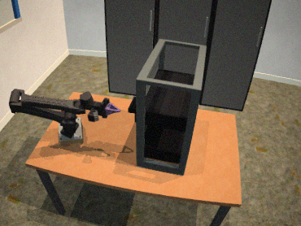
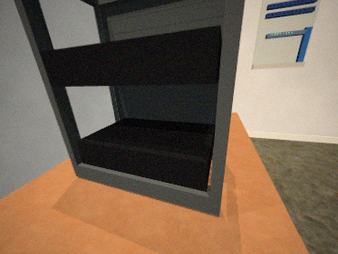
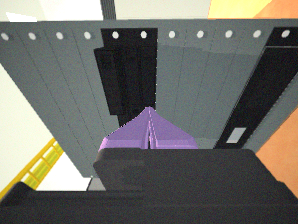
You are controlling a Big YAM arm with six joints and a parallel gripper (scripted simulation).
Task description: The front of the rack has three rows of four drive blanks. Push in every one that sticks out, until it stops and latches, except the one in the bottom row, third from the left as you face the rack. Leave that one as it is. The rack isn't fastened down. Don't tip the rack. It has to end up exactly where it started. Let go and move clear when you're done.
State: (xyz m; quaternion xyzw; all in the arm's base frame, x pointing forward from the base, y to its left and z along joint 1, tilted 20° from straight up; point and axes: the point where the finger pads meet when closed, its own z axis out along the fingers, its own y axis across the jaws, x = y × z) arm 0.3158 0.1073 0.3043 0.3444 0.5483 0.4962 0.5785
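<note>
Orange table (image 1: 211,171), boxy grey rack (image 1: 142,102), closed pointed purple gripper (image 1: 112,108)

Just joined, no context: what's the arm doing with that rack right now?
One arm on the orange table is working the front of the grey rack, pushing in drive blanks. Its gripper is shut on nothing, purple fingers together as a poking tip. It hangs just off the front panel, aimed at a dark block of blanks. The top view shows a gap between tip and rack. The rack stands upright.

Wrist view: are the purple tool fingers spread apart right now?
No. The purple fingers lie pressed together into one wedge, pointing at the rack front.
</note>
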